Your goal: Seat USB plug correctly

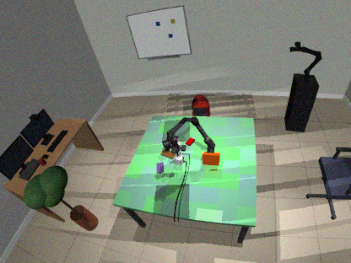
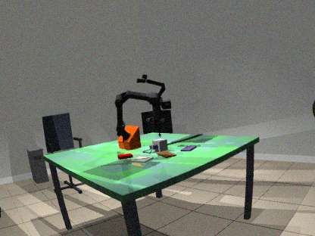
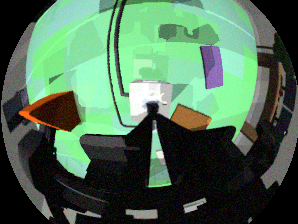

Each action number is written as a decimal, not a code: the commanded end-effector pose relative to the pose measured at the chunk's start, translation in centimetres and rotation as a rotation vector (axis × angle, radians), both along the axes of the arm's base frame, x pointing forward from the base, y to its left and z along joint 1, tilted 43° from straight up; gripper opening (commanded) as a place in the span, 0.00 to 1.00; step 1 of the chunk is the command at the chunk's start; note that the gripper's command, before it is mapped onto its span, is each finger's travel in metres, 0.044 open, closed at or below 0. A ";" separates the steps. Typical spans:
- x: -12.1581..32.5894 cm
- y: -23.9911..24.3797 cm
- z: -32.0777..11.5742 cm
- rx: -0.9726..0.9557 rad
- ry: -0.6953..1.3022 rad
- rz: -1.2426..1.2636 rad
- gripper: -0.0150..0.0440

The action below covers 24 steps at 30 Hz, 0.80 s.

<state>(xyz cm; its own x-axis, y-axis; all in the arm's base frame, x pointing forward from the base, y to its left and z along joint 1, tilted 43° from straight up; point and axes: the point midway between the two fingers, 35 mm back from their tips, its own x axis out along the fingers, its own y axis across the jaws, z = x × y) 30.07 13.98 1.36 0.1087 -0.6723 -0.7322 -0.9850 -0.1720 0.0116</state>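
Note:
The power cube (image 1: 179,161) (image 2: 160,145) (image 3: 138,106) is a small pale block standing on the table. My gripper (image 2: 160,132) (image 3: 153,116) points down over it, its fingers nearly together and shut on the small USB plug (image 3: 152,106), which shows as a dark piece at the fingertips. In the exterior view the fingertips are just above the cube's top, with a small gap seeming to show. The wrist view has the plug in front of white marks on the cube's top. The socket opening and which way round the plug faces cannot be made out.
An orange block (image 1: 211,158) (image 2: 129,138) (image 3: 60,112) stands by the arm's base. A brown flat piece (image 2: 166,154) (image 3: 191,118) lies close beside the cube, a purple one (image 1: 159,168) (image 2: 188,148) (image 3: 212,67) farther off. A red piece (image 1: 190,142) (image 2: 125,156) lies nearby. Dark cables (image 1: 184,185) run from near the cube.

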 end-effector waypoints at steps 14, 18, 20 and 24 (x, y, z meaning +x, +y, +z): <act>0.1 -0.3 -0.1 -0.012 -0.011 -0.006 0.25; 0.1 -0.4 -0.1 -0.014 -0.012 -0.007 0.25; 0.1 -0.4 -0.1 -0.015 -0.013 -0.008 0.25; 0.1 -0.4 -0.1 -0.016 -0.014 -0.009 0.25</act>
